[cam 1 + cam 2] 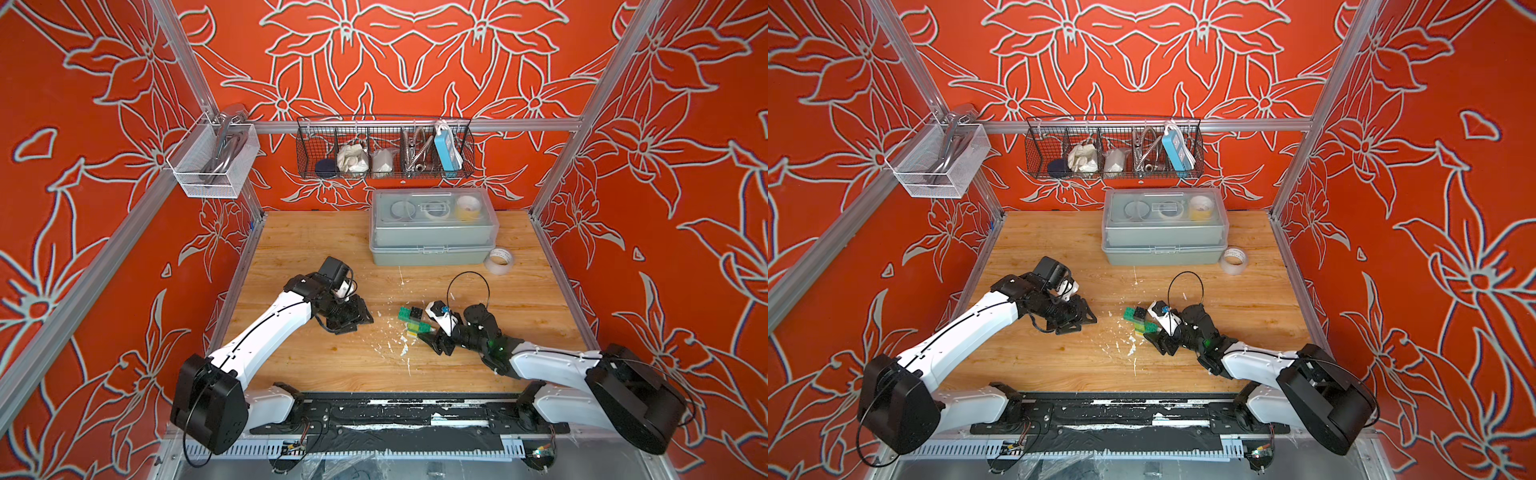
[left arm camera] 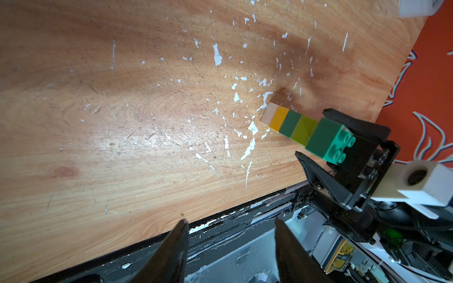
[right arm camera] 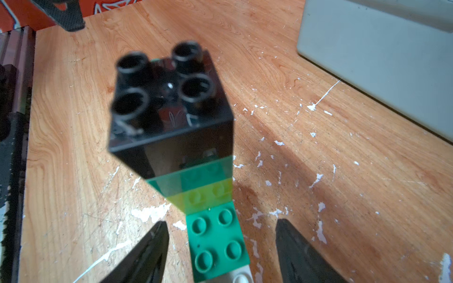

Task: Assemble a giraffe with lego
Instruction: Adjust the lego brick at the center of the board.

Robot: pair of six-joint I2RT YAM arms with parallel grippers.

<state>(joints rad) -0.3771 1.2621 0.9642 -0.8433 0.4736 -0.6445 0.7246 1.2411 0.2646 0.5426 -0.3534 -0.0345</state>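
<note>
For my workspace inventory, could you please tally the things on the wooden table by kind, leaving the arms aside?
giraffe: 1
plastic box: 1
tape roll: 1
Total: 3

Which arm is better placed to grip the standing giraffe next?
Right. The right gripper has its jaws on either side of the giraffe, open with a gap on each side. The left gripper sits apart across the table, jaws open and empty.
</note>
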